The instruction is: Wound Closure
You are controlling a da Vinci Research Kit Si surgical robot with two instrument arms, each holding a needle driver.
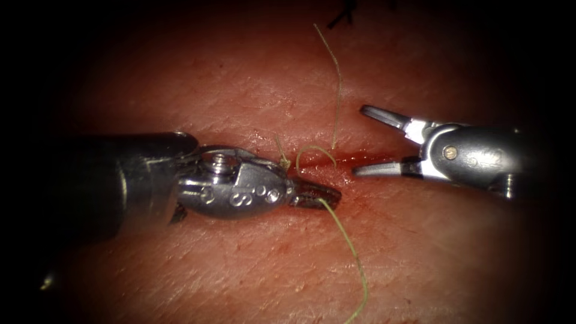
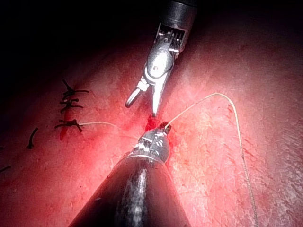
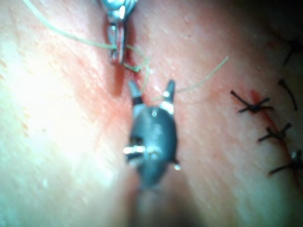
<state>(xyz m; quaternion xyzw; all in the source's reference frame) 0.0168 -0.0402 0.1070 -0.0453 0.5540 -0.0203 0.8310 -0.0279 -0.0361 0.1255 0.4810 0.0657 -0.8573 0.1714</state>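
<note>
Partway through: dark stitches (image 2: 71,101) already knotted along one stretch of the red, wet cut (image 1: 354,159); the bit under the tools is still unclosed.

One pale green thread (image 1: 348,246), looped over the cut; left steel tool (image 1: 317,196) clamps it; right tool (image 1: 367,141) spread wide, grasping nothing; needle hidden; roughly three or four finished stitches.

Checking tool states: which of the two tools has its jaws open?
The right tool, its jaws spread wide and holding nothing beside the cut. The left tool is shut on the thread.
</note>
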